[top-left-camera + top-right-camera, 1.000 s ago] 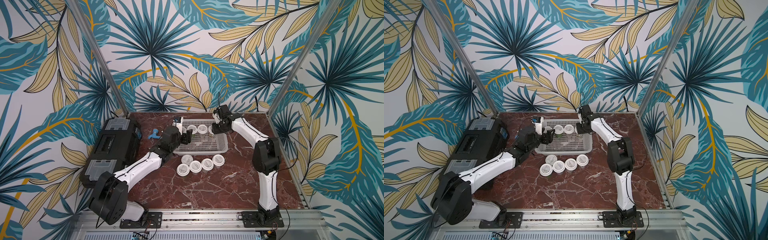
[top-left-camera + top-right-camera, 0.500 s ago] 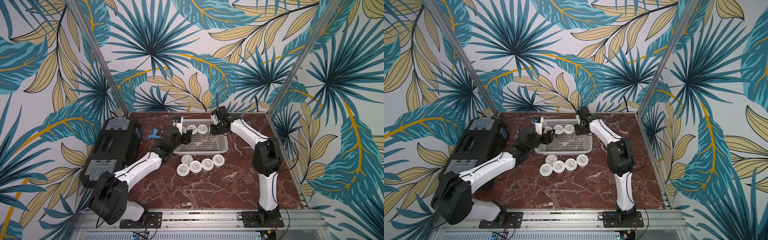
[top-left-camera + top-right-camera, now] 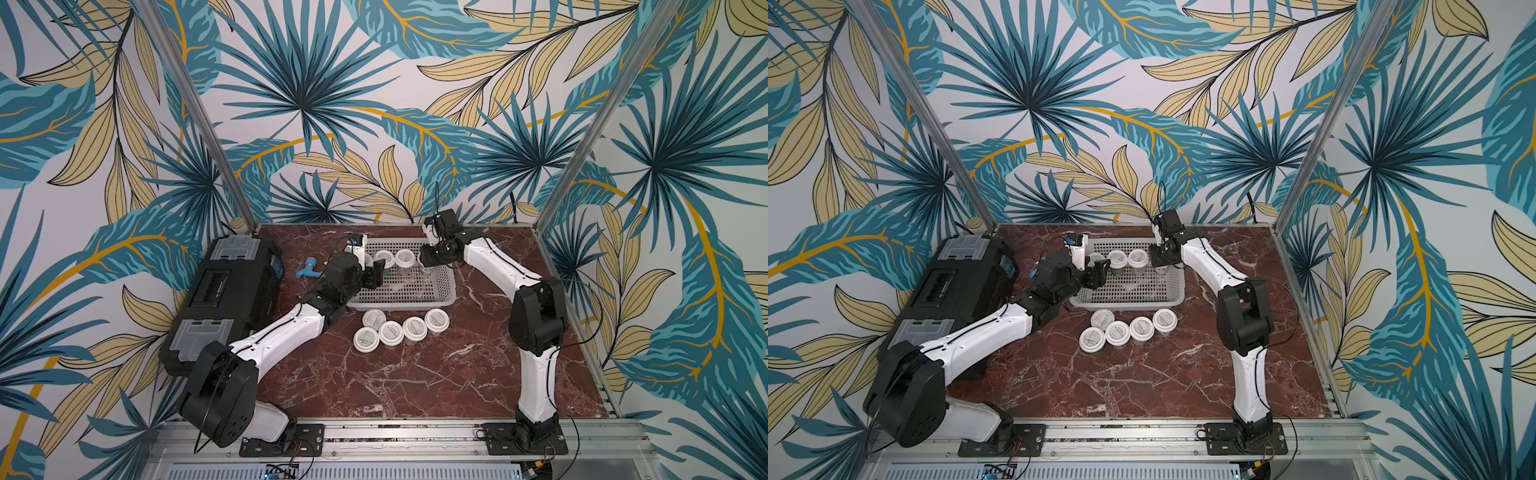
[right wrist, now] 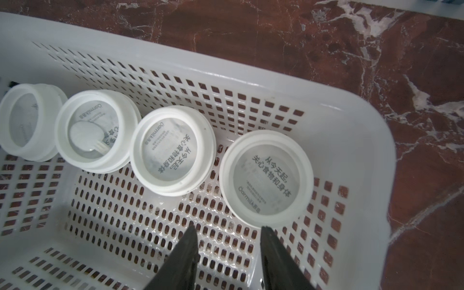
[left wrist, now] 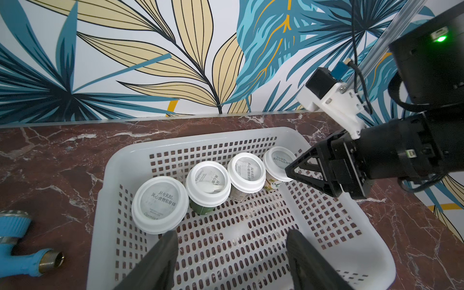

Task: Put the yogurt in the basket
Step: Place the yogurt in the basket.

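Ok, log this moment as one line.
basket: four yogurt cups in a row | table: five yogurt cups outside | left gripper: open, empty, over basket | right gripper: open, empty, by end cup

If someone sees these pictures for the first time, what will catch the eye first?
The white basket at the back of the marble table holds a row of four yogurt cups along its far wall. Just before it, five more cups cluster on the table. The left claw and the right claw both hang over the basket; a big black toolbox lies at the robot's left.
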Robot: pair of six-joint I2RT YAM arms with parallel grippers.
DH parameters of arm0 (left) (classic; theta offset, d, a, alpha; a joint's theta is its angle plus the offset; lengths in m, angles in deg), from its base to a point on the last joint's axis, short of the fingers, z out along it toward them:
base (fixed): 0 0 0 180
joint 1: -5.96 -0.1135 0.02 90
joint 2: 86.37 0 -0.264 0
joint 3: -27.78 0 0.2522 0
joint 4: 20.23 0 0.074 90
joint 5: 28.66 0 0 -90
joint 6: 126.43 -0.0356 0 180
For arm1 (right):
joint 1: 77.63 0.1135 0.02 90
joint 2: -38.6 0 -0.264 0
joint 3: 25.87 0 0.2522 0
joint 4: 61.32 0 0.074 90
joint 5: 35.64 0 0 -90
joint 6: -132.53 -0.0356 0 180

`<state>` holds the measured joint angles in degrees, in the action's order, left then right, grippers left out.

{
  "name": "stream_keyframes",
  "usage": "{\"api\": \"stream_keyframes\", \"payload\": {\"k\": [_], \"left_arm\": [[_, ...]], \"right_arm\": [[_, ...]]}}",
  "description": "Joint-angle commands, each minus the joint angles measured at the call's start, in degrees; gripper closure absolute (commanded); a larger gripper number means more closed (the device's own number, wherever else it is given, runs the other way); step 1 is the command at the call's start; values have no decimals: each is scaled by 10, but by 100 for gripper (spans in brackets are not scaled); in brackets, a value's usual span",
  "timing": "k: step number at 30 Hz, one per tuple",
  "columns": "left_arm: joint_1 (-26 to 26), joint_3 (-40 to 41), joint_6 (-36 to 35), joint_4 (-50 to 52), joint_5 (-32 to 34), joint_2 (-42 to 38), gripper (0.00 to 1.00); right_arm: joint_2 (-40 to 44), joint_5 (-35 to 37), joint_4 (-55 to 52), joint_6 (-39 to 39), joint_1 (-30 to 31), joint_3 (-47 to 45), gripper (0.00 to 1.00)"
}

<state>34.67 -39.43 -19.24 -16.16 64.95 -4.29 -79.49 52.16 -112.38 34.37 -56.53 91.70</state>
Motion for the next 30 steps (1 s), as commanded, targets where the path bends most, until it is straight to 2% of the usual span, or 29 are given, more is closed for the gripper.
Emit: {"api": "stream_keyframes", "payload": {"k": [1,7,30], "left_arm": [[-3,-2,-2,-10,-3,2,28],[-3,0,-3,-9,-1,-2,28],[-3,1,-2,-10,-2,-6,28]], "right_arm": [[45,11,5,-9,3,-36,54],[44,26,-4,-7,2,-52,54],[-46,21,-17,1,-2,19,55]]}}
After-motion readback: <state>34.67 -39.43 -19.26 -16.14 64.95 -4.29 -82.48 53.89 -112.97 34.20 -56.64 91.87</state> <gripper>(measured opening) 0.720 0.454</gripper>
